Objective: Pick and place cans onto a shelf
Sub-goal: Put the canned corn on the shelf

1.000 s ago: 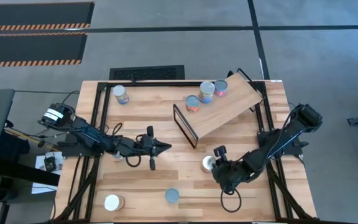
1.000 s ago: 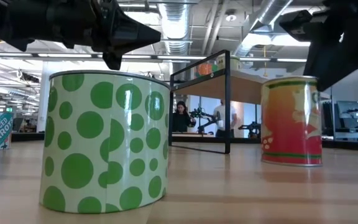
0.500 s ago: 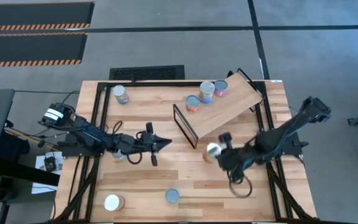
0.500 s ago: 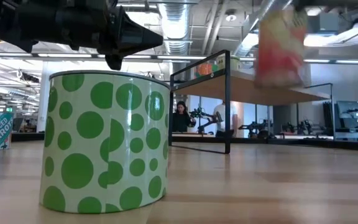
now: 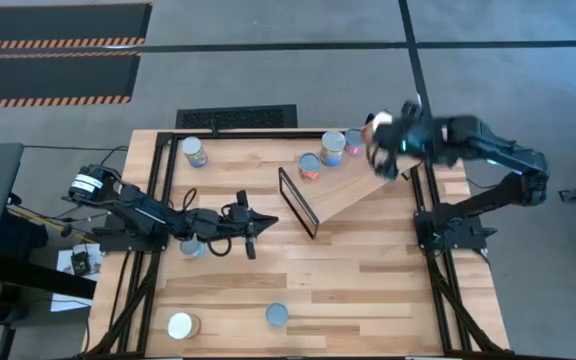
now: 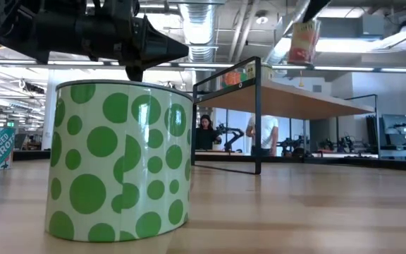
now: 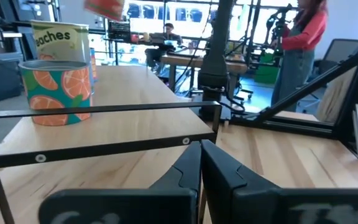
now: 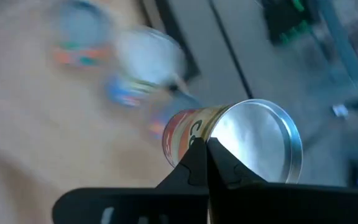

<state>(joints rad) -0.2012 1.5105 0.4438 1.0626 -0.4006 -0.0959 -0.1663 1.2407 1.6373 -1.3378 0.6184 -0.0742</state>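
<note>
My right gripper (image 5: 379, 138) is high above the far right end of the light-wood shelf (image 5: 356, 182), shut on a red-and-yellow can (image 8: 253, 142) with a silvery top. In the low view this can (image 6: 303, 41) hangs in the air over the shelf board. Three cans (image 5: 332, 148) stand on their bases along the shelf's far edge. My left gripper (image 5: 268, 218) is shut and holds nothing. It is level and points at the shelf's black end frame (image 5: 298, 202). My right gripper has the can at the edge where its silvery top meets its labelled side (image 8: 221, 132). The closed fingertips (image 8: 197, 163) stand in front of the contact and hide it. The fingers slant down onto the can. It is lifted clear and tilted, top toward the wrist.
Loose cans stand on the slatted table: one at the far left (image 5: 195, 152), one under my left arm (image 5: 192, 248), two by the near edge (image 5: 277, 315) (image 5: 180, 325). A green-dotted can (image 6: 118, 162) fills the low view's left. A person (image 7: 300, 43) stands beyond the table.
My right gripper has lifted the can off the table near the shelf's left end. It has swung the can up and toward the far right, over the shelf's right end, rolling as it went. My left gripper has drifted slightly toward the far edge.
</note>
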